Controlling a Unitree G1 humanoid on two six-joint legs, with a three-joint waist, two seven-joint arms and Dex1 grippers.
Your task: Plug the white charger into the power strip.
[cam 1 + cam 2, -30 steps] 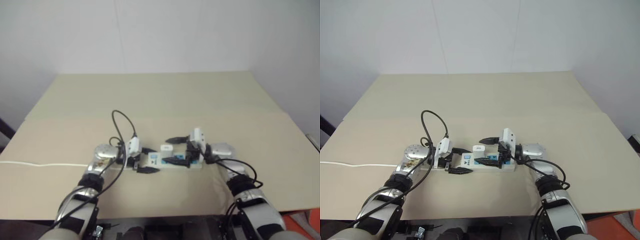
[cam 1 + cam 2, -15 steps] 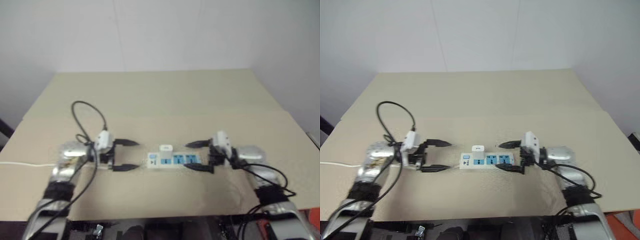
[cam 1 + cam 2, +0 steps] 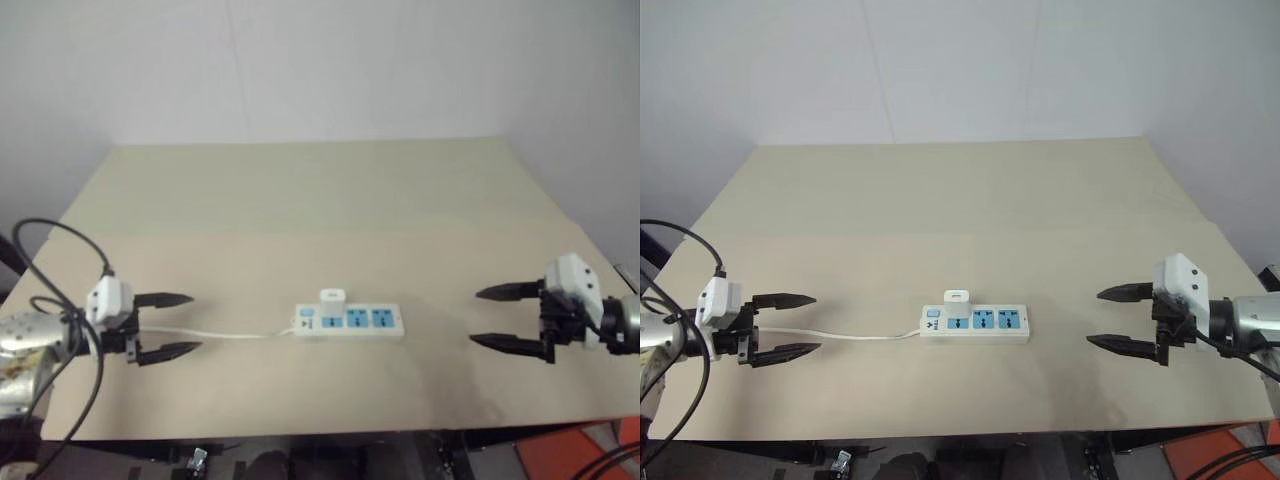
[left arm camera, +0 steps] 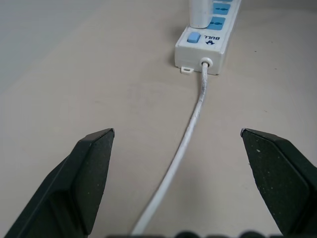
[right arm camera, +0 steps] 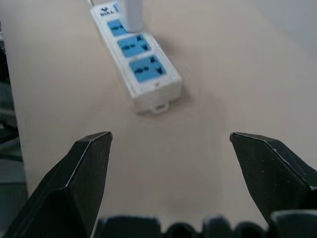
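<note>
The power strip lies flat in the middle of the tan table, blue sockets facing up. The white charger stands upright on it at the socket nearest the switch end, its prongs hidden. My left gripper hovers open and empty far to the strip's left, pointing at it over the thin white cord. My right gripper is open and empty well off the strip's right end. The left wrist view faces the strip's switch end and the charger. The right wrist view faces the strip's other end.
The cord runs from the strip toward the table's left side. The tan table stretches wide and bare behind the strip up to a white wall. An orange object sits below the table's front right corner.
Both grippers have drawn away from the strip, the left one leftward and the right one rightward. The charger stays standing on the strip.
</note>
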